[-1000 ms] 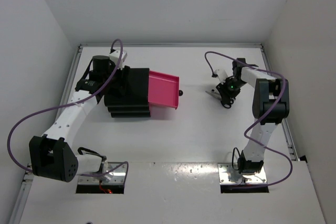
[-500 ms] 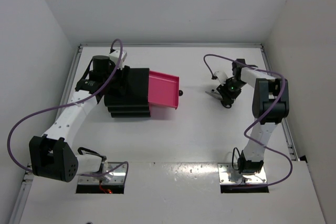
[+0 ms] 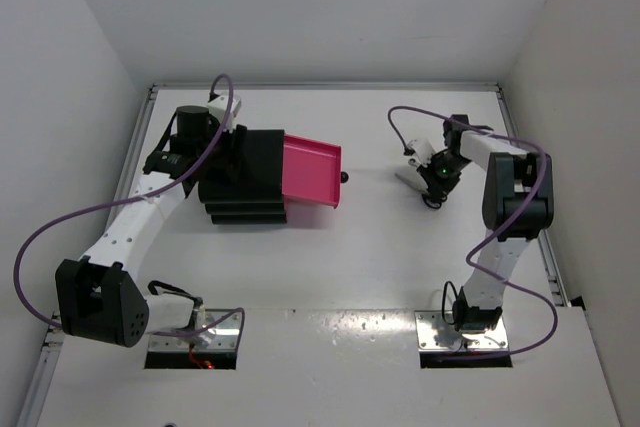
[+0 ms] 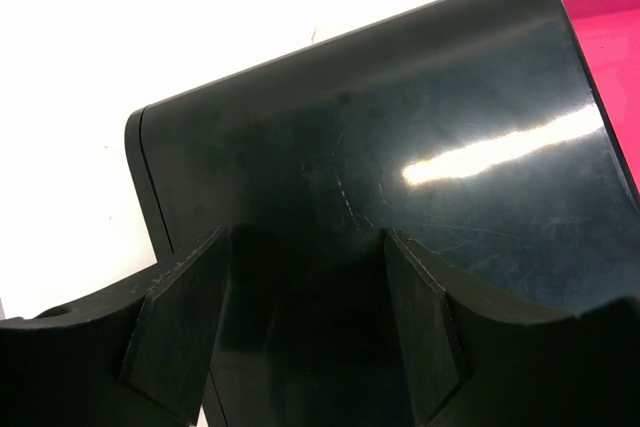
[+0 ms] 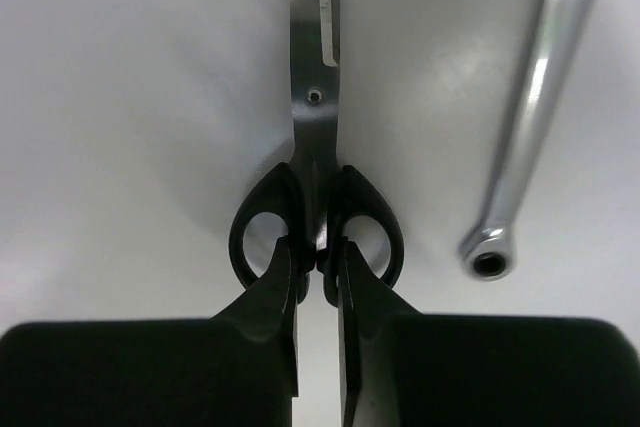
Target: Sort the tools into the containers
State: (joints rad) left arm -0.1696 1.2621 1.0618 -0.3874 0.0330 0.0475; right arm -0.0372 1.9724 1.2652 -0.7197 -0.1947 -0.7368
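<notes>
**Inspector:** Report on the right claw [image 5: 318,257].

**Assessor:** It is reaching down to the tabletop [image 3: 380,247] on the right side. Its fingers [image 5: 275,297] are standing almost together, with only a thin slit showing between them. The tips are pinching the black-handled scissors [image 5: 315,127] at the spot where the two finger loops meet. The scissors are lying flat with blades closed, pointing away from the claw.

**Inspector:** Anything lying beside them?

**Assessor:** A slim silver wrench [image 5: 540,97] is lying just to the right of the scissors, apart from them and from the claw.

**Inspector:** And the left claw [image 4: 300,332]?

**Assessor:** It is standing wide open and gripping nothing. Its two pads [image 4: 180,332] are sitting over the glossy black top of the drawer unit [image 4: 400,147]. I cannot tell whether they are touching it.

**Inspector:** Condition of the unit?

**Assessor:** It is sitting on the left half of the tabletop. Its top magenta drawer [image 3: 310,172] is standing pulled out toward the right, with its black knob [image 3: 344,177] facing the scissors, well apart from them.
</notes>
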